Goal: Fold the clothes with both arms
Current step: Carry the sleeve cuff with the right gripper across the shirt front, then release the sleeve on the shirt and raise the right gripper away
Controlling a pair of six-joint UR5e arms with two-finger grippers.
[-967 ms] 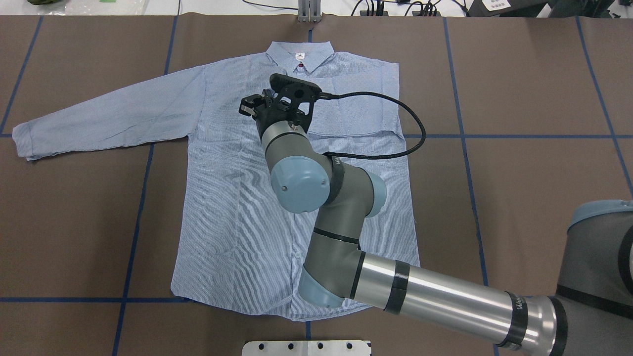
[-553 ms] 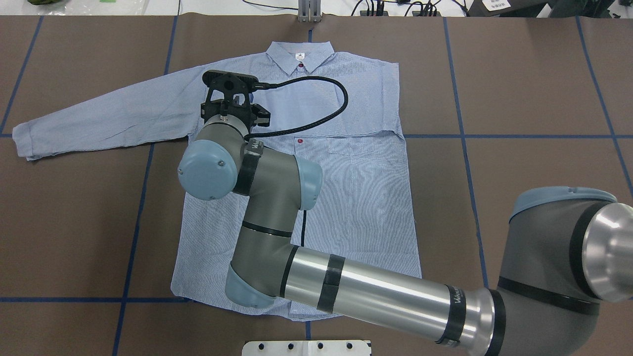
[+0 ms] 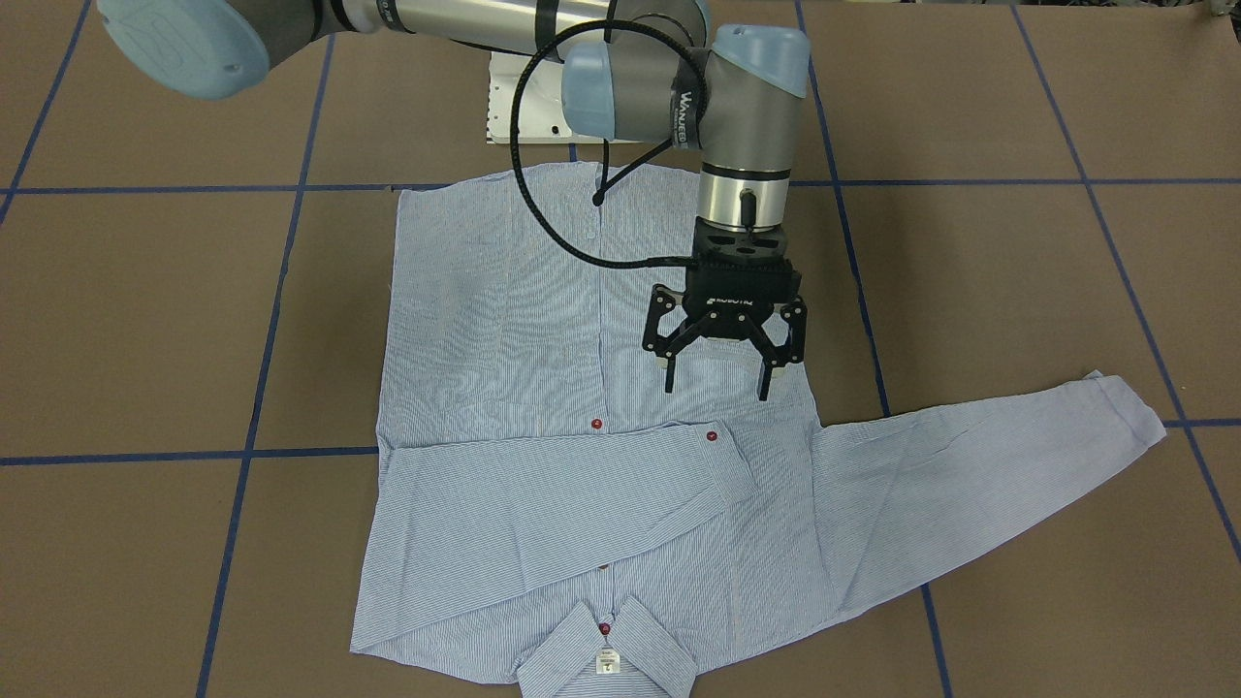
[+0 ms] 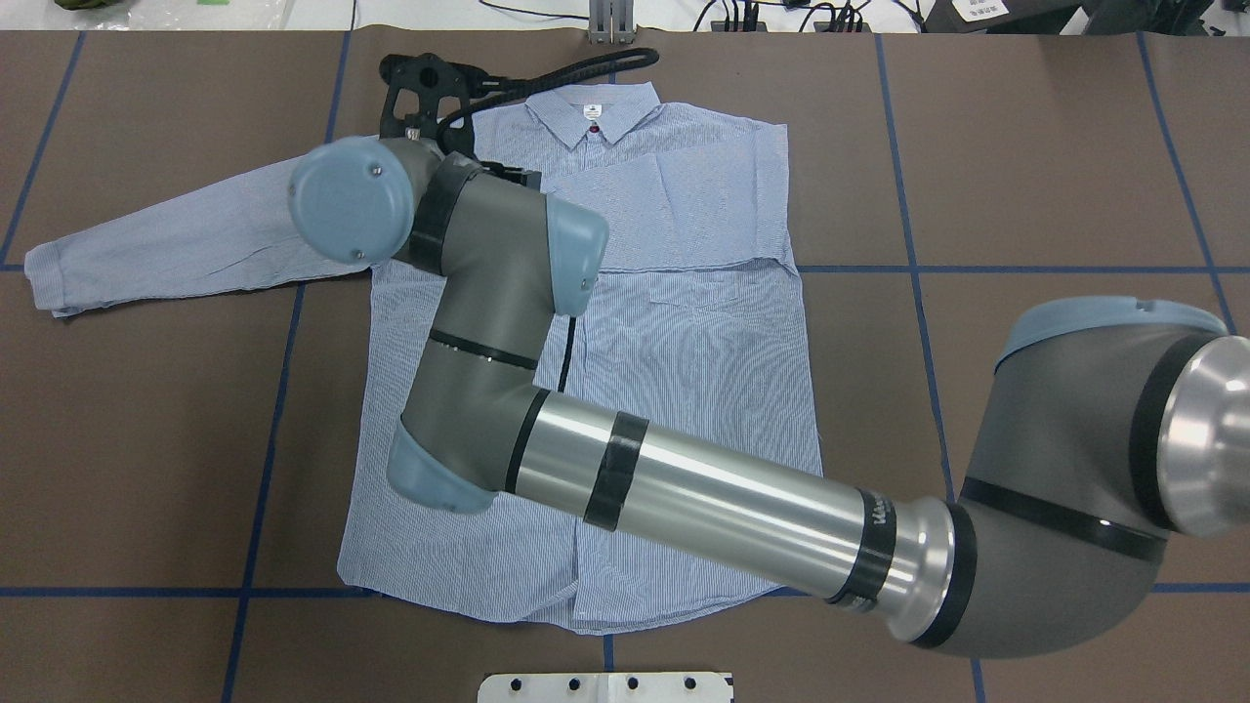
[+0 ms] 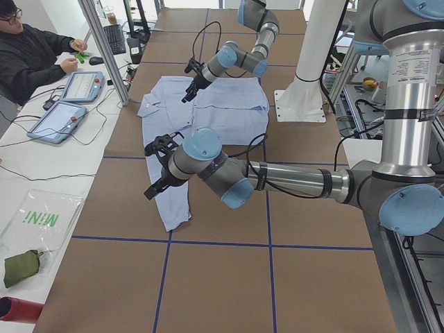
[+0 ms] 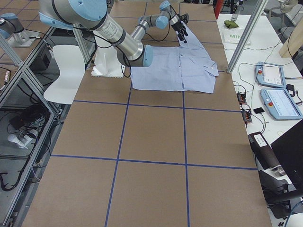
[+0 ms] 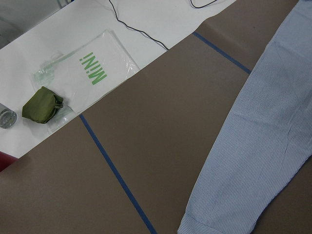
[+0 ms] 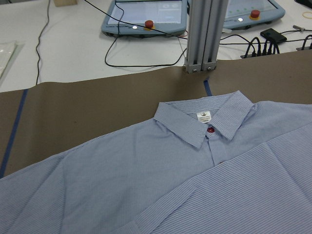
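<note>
The light blue striped shirt [image 4: 703, 391] lies flat and buttoned on the brown table, collar [image 4: 591, 103] at the far side. One sleeve is folded across the chest [image 3: 543, 504]. The other sleeve [image 4: 195, 234] stretches out to the overhead view's left. My right arm [image 4: 703, 498] reaches across the shirt. My right gripper [image 3: 715, 390] hangs open and empty well above the chest, near the stretched sleeve's shoulder; my wrist hides it in the overhead view. My left gripper [image 5: 149, 172] shows only in the exterior left view, near the sleeve cuff [image 7: 204, 226]; it is open and empty.
The white base plate [image 4: 605, 686] is at the near table edge. An aluminium post [image 8: 202, 34] stands behind the collar, with teach pendants [image 8: 146, 17] beyond. A green pouch [image 7: 43, 105] and a plastic bag [image 7: 92, 73] lie beyond the table's far edge, at the left. An operator [image 5: 28, 55] sits by the teach pendants.
My right arm has swung from the middle of the chest towards the shoulder of the stretched sleeve, leftward in the overhead view. The shirt has not moved.
</note>
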